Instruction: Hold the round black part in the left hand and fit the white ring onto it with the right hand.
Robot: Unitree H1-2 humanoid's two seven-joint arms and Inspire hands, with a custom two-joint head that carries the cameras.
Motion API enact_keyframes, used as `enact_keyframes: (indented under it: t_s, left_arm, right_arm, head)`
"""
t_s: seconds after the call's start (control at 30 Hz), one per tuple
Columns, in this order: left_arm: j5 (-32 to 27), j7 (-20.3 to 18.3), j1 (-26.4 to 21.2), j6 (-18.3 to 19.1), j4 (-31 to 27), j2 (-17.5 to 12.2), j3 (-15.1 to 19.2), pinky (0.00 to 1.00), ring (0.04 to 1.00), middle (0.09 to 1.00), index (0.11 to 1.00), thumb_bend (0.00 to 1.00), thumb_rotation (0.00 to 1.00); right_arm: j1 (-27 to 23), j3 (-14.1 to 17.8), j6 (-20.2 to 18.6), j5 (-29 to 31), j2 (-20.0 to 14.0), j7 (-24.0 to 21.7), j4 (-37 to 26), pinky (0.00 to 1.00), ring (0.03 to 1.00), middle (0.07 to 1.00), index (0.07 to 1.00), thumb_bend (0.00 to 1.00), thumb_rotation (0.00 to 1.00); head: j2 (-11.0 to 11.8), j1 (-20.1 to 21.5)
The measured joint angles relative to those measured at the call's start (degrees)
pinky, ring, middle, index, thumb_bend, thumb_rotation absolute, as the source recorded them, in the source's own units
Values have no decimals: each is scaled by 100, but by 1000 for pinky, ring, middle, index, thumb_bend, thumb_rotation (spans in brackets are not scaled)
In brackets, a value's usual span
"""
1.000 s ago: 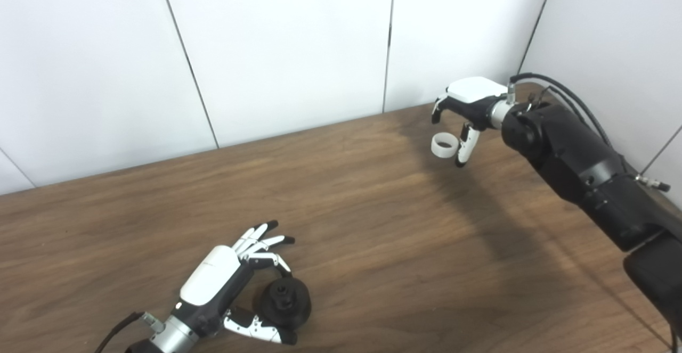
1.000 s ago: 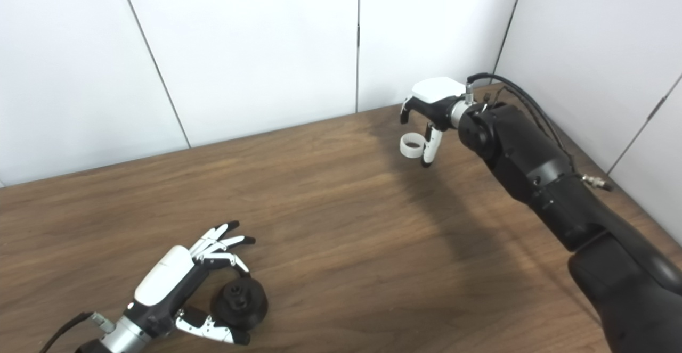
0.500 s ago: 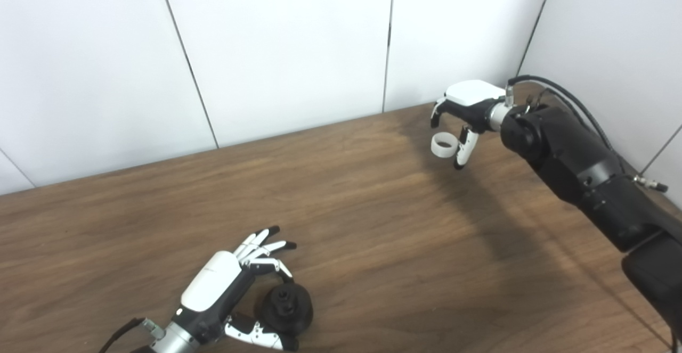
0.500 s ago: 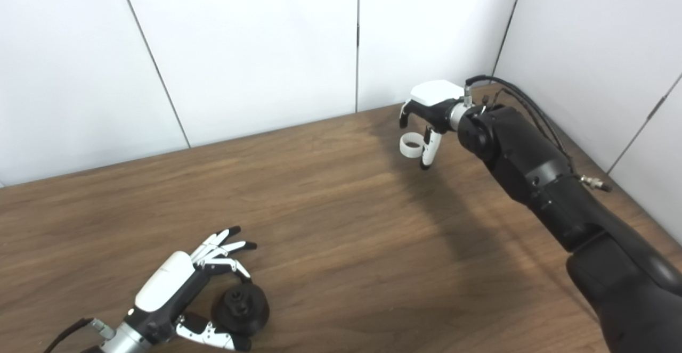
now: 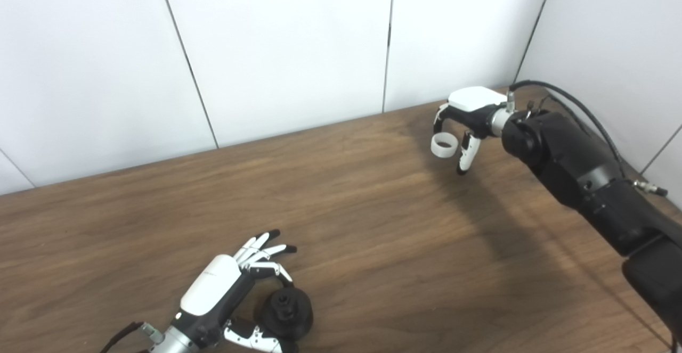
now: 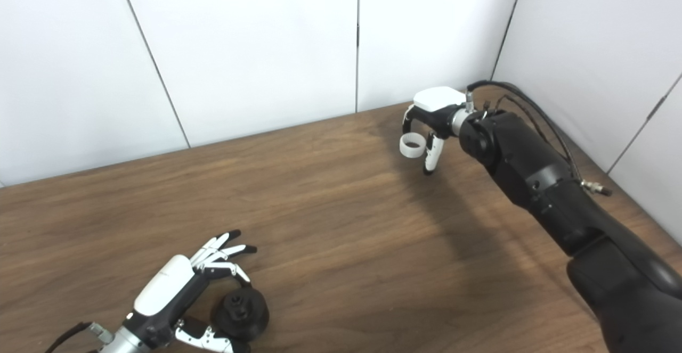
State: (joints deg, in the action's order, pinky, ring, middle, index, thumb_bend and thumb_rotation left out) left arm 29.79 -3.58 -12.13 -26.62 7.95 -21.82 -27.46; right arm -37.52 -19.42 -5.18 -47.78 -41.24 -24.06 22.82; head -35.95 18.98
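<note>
The round black part (image 5: 285, 314) rests on the wooden table (image 5: 373, 220) near the front left edge. My left hand (image 5: 213, 294) is shut on it, thumb on its near side and a finger curled over its far side, the other fingers spread. Far off at the back right, the white ring (image 5: 444, 145) rests on the table by my open right hand (image 5: 470, 112), between a curled finger and the thumb. The two hands are wide apart.
White wall panels (image 5: 293, 49) close the table's back edge and the right side, close behind my right hand. My black right forearm (image 5: 581, 177) stretches over the right part of the table.
My left hand has slid a little toward the near edge, taking the black part with it. My right hand has dropped slightly.
</note>
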Motion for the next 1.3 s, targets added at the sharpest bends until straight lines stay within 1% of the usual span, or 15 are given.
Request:
enact_keyframes:
  t_s: [0.33,0.53,0.8,1.0,1.3]
  left_arm:
    - [-25,-52,74,0,-70,-5,49,1000,1000,882,483,524,53]
    - [-30,-156,135,0,-173,-15,109,1000,1000,881,483,524,52]
    - [-60,-215,149,1,-201,-21,120,1000,1000,880,483,524,52]
    - [-62,-217,153,1,-207,-23,125,1000,1000,880,483,524,52]
    - [-61,-337,195,3,-237,-15,185,1000,1000,878,483,524,53]
  right_arm:
    - [40,64,-141,60,20,63,17,931,975,913,727,828,142]
    - [50,76,-148,101,20,125,61,944,974,911,728,799,140]
    - [44,94,-134,122,20,299,189,926,971,901,715,764,160]
    - [44,85,-135,118,24,333,196,912,965,894,704,780,168]
    - [-6,86,-139,112,93,458,320,944,971,885,666,808,167]
  head:
    - [-61,-26]
    - [-88,-18]
    - [-114,-26]
    - [-114,-44]
    - [-114,-114]
